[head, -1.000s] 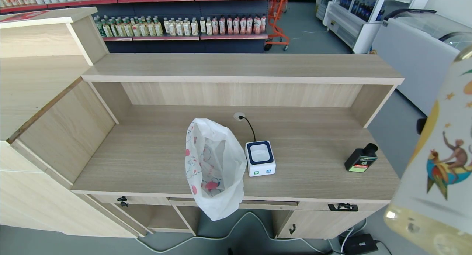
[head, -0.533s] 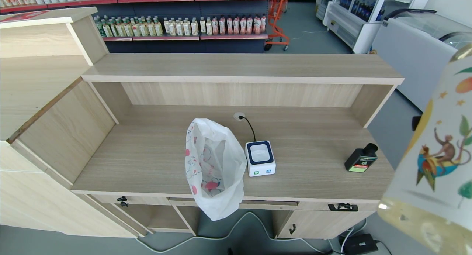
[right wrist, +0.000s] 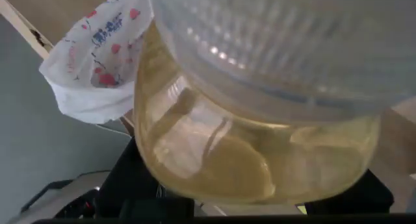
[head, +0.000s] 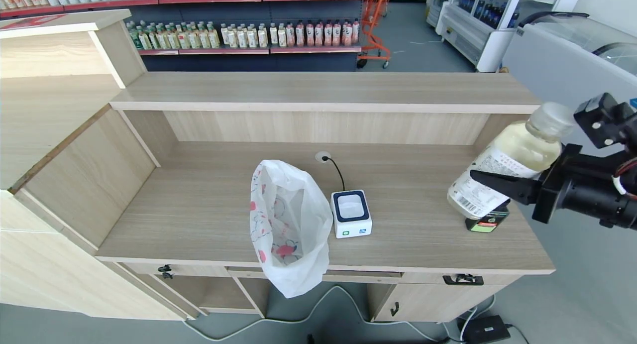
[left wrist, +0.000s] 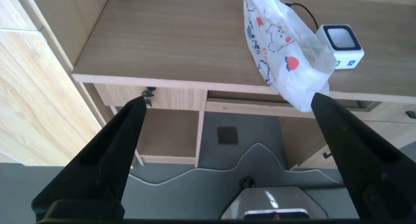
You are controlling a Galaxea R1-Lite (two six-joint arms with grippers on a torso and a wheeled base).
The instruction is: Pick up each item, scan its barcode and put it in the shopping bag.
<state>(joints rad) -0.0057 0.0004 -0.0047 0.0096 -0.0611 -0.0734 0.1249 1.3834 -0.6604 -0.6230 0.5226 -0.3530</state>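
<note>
My right gripper [head: 497, 183] is shut on a clear bottle of pale yellow drink [head: 503, 171], held tilted above the right end of the wooden counter [head: 423, 184]. Its white label with a barcode faces the head camera. Close up in the right wrist view, the bottle [right wrist: 260, 120] hides most of the gripper. A small black bottle [head: 486, 223] lies on the counter just under the held one. The white scanner [head: 351, 213] sits mid-counter, with the white printed shopping bag [head: 288, 224] open beside it. My left gripper [left wrist: 229, 102] hangs open and empty in front of the counter.
A black cable [head: 336, 170] runs from the scanner to a hole in the counter. A raised shelf [head: 323, 90] tops the counter's back wall, and side panels close both ends. Store shelves of drinks [head: 239, 35] and freezers [head: 557, 65] stand behind.
The bottle, earlier close to the head camera at the right edge, has moved away and down toward the counter's right end. It has turned so its barcode label shows.
</note>
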